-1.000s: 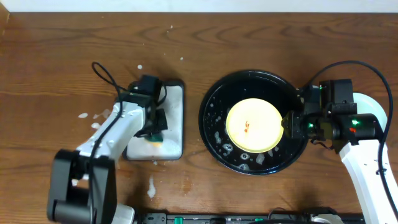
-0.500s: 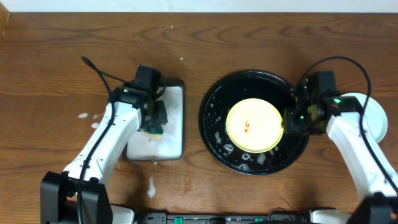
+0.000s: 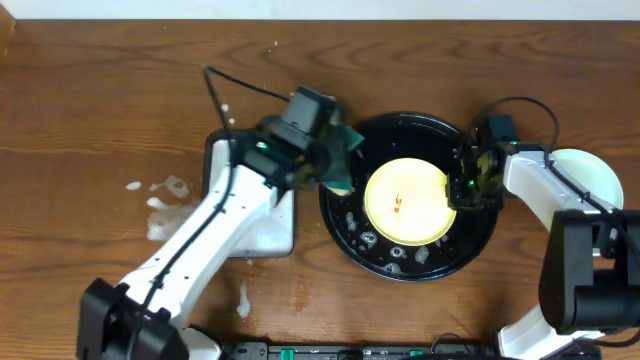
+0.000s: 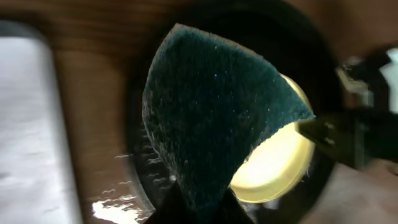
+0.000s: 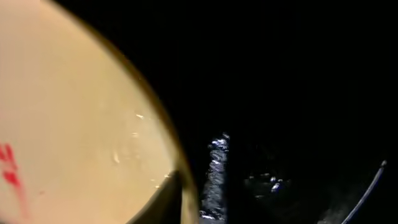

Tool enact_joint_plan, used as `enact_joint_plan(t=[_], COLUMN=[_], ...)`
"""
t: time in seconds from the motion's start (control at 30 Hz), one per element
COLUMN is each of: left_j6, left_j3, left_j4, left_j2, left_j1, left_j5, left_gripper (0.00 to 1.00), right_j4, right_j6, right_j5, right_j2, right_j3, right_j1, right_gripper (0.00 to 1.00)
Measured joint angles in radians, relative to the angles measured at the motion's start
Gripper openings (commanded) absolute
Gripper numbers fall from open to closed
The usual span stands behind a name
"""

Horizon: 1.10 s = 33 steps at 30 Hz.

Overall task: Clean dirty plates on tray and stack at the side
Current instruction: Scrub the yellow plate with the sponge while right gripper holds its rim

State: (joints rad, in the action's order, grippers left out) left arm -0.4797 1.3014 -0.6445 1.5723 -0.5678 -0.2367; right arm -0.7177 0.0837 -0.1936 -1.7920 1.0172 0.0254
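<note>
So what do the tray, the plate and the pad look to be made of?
Tray: black and glossy, with bright glints and wet beads; probably plastic or lacquer. Plate: pale yellow, smooth, slight sheen; plastic or glazed ceramic, can't tell which. Pad: dark green, coarse fuzzy fibre, like a scouring sponge; what seems a yellow foam layer shows from overhead.

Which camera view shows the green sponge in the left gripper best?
The left wrist view: the sponge fills the middle of the frame, its rough texture clear. The overhead view shows it small, above the black tray's left rim. The right wrist view lacks it.
</note>
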Motion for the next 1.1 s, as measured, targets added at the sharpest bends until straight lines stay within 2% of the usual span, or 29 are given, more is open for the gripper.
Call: enact_joint_plan(t=[0.2, 0.47, 0.57, 0.67, 0.83, 1.0, 1.1], left_j6=[-0.065, -0.129, -0.161, -0.18, -0.179, -0.163, -0.148], left_j3=[0.0, 0.0, 0.0, 0.002, 0.023, 0.056, 0.066], left_j4=[0.094, 0.231, 0.279, 0.291, 0.23, 0.071, 0.026], left_j2=[0.115, 0.32, 0.4, 0.463, 0.465, 0.454, 0.453], left_j1=[-0.133, -0.255, -0.263, -0.259, -0.252, -0.246, -0.246], left_j5=[-0.027, -0.042, -0.046, -0.054, -0.012, 0.181, 0.298], left_gripper=[0.08, 0.15, 0.15, 0.08, 0.08, 0.07, 0.07], right_j4=[0.024, -0.006, -0.014, -0.021, -0.031, -0.051, -0.057], right_j6=[-0.04, -0.019, -0.011, -0.006, -0.004, 0.004, 0.01], right_j5=[-0.113, -0.14, -0.14, -0.139, -0.137, -0.138, -0.151], right_j2=[-0.016, -0.02, -0.02, -0.02, -0.02, -0.02, -0.021], right_j3=[0.003, 0.003, 0.003, 0.003, 0.003, 0.003, 0.003], right_j1=[-0.032, -0.032, -0.032, -0.032, -0.031, -0.019, -0.008], right_gripper=[0.01, 0.01, 0.01, 0.01, 0.01, 0.01, 0.01])
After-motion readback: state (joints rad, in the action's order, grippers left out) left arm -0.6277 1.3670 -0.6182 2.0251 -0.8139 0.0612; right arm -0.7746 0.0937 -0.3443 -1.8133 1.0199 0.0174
